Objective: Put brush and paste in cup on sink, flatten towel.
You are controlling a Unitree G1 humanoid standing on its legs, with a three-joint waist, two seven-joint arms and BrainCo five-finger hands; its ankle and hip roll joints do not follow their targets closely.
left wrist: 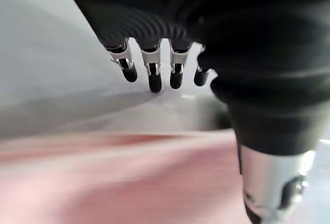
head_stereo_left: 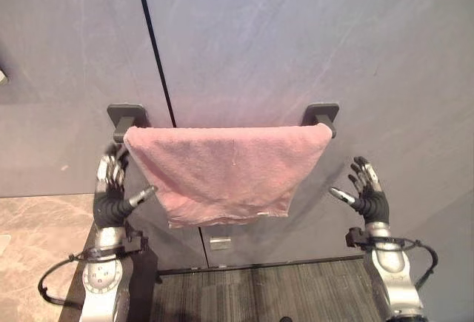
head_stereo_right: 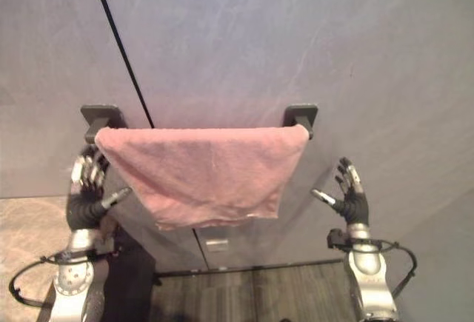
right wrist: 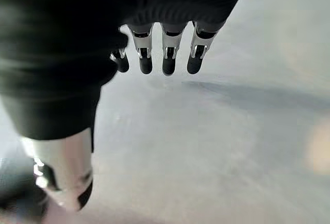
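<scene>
Left eye view: a pink towel [head_stereo_left: 226,170] hangs over a rail fixed to the grey wall [head_stereo_left: 311,48] by two dark brackets, one at the towel's left end [head_stereo_left: 127,118] and one at its right end [head_stereo_left: 323,115]. The towel is not flat. Its upper edge spans the rail from bracket to bracket, but the cloth narrows downward, the lower edge runs crooked, and the right side slants inward.

The left hand [head_stereo_left: 111,192] is raised just beside the towel's left edge, fingers straight and spread, thumb pointing toward the cloth. It grips nothing. In the left wrist view the fingertips [left wrist: 153,82] hang loose in front of the wall, with pink cloth below them. The right hand [head_stereo_left: 364,189] is raised near the towel's right side but apart from it, fingers likewise spread and empty; the right wrist view shows its fingers [right wrist: 167,62] against bare wall.

The step in hand appears to be flattening the towel. Brush, paste, cup and sink cannot be judged from here.

The next move calls for both hands to close inward onto the towel's side edges, take the lower corners, and draw them outward and down until the cloth hangs square. Pulling too hard on one side may drag the towel off the rail.
</scene>
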